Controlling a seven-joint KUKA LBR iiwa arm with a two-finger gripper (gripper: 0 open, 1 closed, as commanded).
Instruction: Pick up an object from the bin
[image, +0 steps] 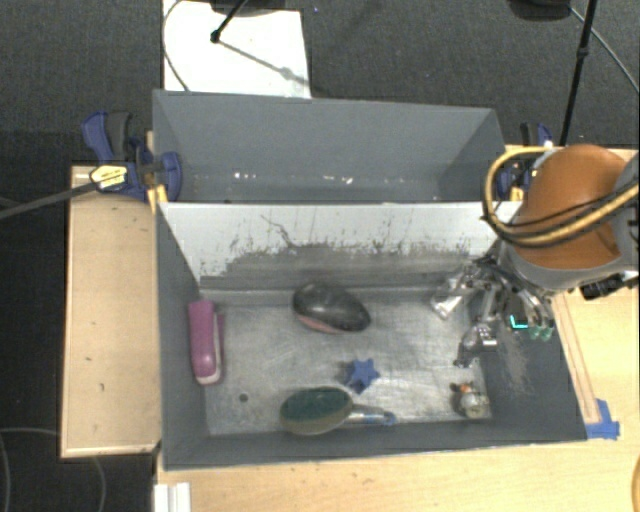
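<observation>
One small brownish trinket (470, 402) is seen just below the gripper (476, 343), whose state cannot be told; it is judged light and stiff, best taken midway.

No legible text, labels, brands or numbers on the bin (330, 140) or on anything in it.

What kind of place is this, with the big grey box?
Most likely a robot test lab. A robot arm's gripper hangs in a grey metal bin of odd loose things: a pink bar, a blue star and a dark-green brush.
</observation>
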